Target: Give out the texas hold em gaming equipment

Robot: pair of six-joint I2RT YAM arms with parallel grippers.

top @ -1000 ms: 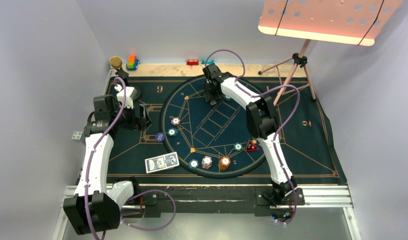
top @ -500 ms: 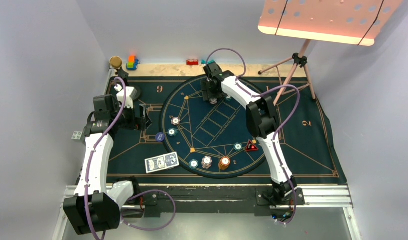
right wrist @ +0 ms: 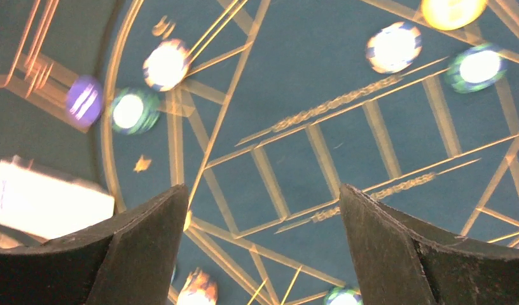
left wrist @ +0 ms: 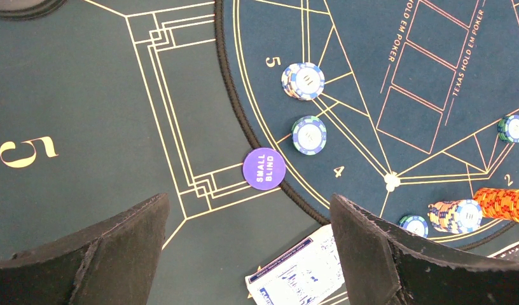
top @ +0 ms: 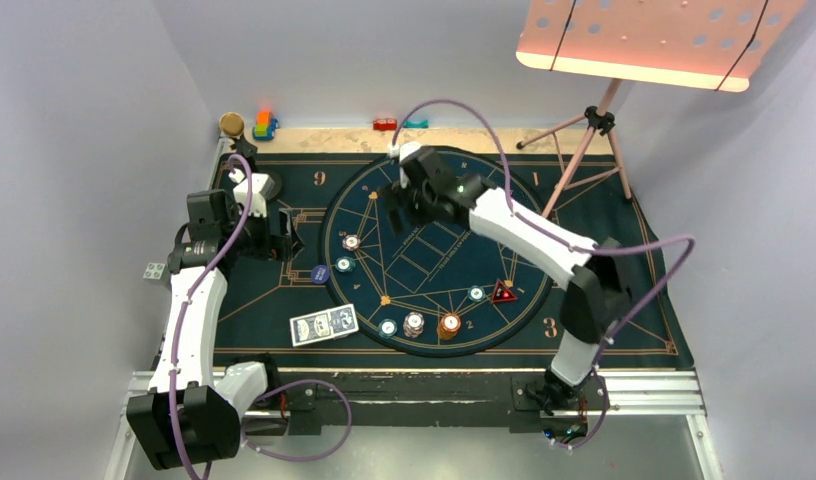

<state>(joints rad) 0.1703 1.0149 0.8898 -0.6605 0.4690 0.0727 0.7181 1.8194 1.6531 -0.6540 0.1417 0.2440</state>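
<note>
Swung left off the far rim of the round mat (top: pixel 424 275), the right hand (right wrist: pixel 262 190) hung released, empty, above its centre. Chips (top: pixel 414 323) dotted the mat; cards (top: pixel 324 325) lay front-left. Next probably meant pinching another chip. Left hand (left wrist: pixel 249 200) gaped idle.

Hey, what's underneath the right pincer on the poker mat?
Bare blue round mat with gold card outlines shows between the open right pincer's tips: no chip, no card. Its fingers cover the mat behind them.
</note>
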